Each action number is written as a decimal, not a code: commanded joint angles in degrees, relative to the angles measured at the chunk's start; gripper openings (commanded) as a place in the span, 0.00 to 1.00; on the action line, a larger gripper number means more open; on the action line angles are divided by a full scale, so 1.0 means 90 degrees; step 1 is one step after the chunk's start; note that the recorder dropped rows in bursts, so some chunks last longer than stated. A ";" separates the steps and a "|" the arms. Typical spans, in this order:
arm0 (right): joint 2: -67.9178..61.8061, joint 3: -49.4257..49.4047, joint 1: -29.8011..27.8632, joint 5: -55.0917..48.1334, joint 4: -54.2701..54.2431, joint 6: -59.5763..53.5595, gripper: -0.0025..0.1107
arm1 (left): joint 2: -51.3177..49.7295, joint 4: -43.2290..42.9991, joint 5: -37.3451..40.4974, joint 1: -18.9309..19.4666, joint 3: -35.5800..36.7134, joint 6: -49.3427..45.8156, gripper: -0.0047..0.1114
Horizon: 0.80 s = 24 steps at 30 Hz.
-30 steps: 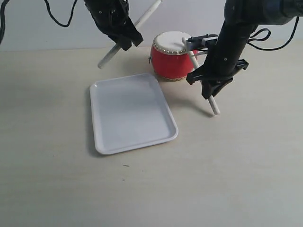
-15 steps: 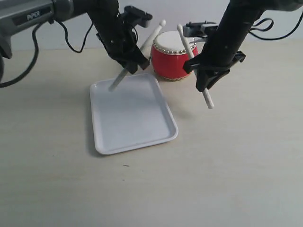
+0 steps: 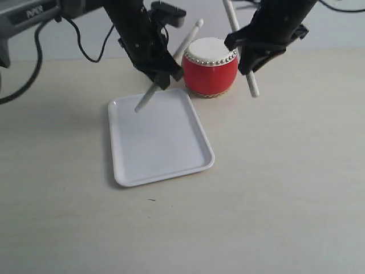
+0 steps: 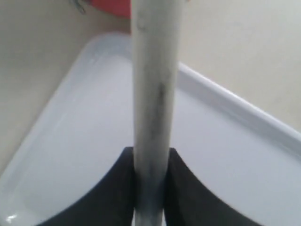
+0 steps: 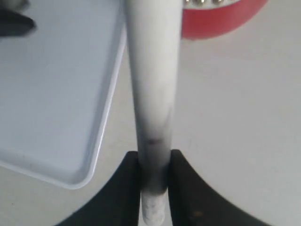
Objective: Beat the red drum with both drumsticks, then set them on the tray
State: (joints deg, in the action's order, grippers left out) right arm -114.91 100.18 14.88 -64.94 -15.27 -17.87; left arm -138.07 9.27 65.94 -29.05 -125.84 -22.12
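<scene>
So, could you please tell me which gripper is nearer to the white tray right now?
Left. The left gripper hangs above the drum-side edge of the tray, its drumstick pointing down over it. The right gripper is past the red drum, away from the tray.

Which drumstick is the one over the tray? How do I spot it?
Find the white tray lying in front of the red drum. One drumstick slants down over the tray's far end. The other drumstick hangs right of the drum, off the tray.

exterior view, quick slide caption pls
Left gripper holds a drumstick angled over the white tray; right gripper holds the other drumstick near the red drum.
</scene>
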 commanded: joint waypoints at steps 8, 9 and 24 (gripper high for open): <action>0.0388 0.0021 -0.0031 0.0039 0.0000 0.0004 0.02 | -0.0354 -0.0187 0.0374 -0.0025 -0.0120 0.0039 0.04; 0.0244 0.0021 -0.0031 0.0048 0.0020 0.0004 0.02 | -0.0295 -0.0174 0.0447 -0.0025 -0.0188 0.0039 0.04; -0.1552 0.0213 -0.0031 0.0113 0.0048 0.0234 0.02 | 0.0715 -0.0013 0.0447 -0.0025 -0.0674 0.0200 0.04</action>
State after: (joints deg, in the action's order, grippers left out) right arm -131.09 100.73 14.88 -63.34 -14.84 -16.34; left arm -132.19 8.68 69.80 -29.18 -131.75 -20.87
